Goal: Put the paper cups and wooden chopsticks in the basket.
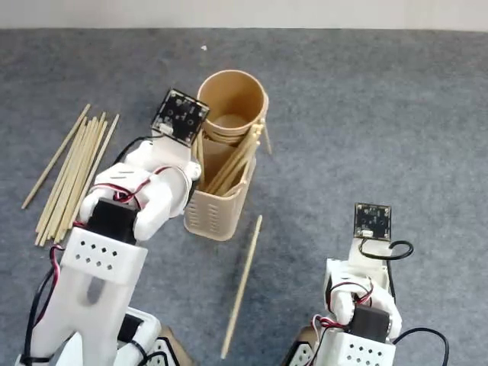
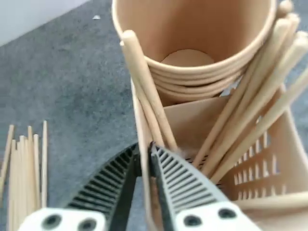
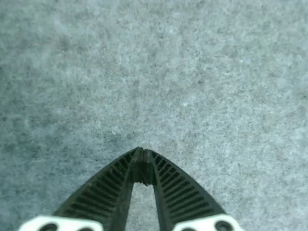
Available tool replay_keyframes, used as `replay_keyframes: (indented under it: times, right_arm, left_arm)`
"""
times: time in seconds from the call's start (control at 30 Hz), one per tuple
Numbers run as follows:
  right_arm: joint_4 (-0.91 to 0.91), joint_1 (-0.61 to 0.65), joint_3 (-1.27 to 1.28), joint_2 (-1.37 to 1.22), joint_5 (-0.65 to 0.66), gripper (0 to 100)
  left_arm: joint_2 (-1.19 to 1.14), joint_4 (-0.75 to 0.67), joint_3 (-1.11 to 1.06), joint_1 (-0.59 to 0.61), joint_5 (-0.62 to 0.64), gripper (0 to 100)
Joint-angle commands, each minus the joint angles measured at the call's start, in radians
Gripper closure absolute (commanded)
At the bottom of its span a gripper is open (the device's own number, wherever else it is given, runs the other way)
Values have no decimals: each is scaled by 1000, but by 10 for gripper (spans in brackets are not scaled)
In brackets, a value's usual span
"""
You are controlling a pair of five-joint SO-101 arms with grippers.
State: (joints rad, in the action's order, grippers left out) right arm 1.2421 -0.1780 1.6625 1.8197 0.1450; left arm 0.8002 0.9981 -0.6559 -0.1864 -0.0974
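A stack of tan paper cups (image 1: pixel 232 103) (image 2: pixel 192 43) stands in the beige slotted basket (image 1: pixel 216 213) (image 2: pixel 269 159). Several wooden chopsticks (image 1: pixel 232 164) (image 2: pixel 255 91) lean inside it against the cups. My left gripper (image 2: pixel 144 148) is over the basket's near rim, shut on the basket's thin wall. A pile of loose chopsticks (image 1: pixel 72 171) (image 2: pixel 24 163) lies on the carpet to the left of the left arm (image 1: pixel 145 191). A single chopstick (image 1: pixel 242 286) lies in front of the basket. My right gripper (image 3: pixel 143 151) is shut on nothing above bare carpet.
Grey carpet (image 1: pixel 381 114) covers the table, with a pale wall strip along the far edge. The right arm (image 1: pixel 366 305) sits folded back at the front right, away from the basket.
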Motion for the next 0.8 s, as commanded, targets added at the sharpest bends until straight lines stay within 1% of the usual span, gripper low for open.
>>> replay_keyframes:
  times: [0.0, 0.1, 0.27, 0.37, 0.47, 0.57, 0.67, 0.77]
  right_arm:
    - [4, -7, 136, 12, -12, 993]
    - [4, -7, 136, 12, -12, 993]
    - [4, -7, 136, 12, -12, 993]
    - [4, -7, 136, 12, -12, 993]
    - [4, -7, 136, 12, -12, 993]
    - [4, -7, 136, 12, -12, 993]
    - [4, -7, 136, 12, -12, 993]
    - [4, -7, 136, 12, -12, 993]
  left_arm:
    - [24, -14, 97, 15, 3, 960]
    - [73, -14, 159, 8, 69, 934]
    - [139, -8, 214, 27, 89, 905]
    - [163, -11, 179, 127, 91, 909]
    - [173, -20, 116, 298, 94, 909]
    - [176, -75, 51, 426, 146, 906]
    - [176, -100, 33, 463, 157, 905]
    - [176, -94, 27, 456, 157, 905]
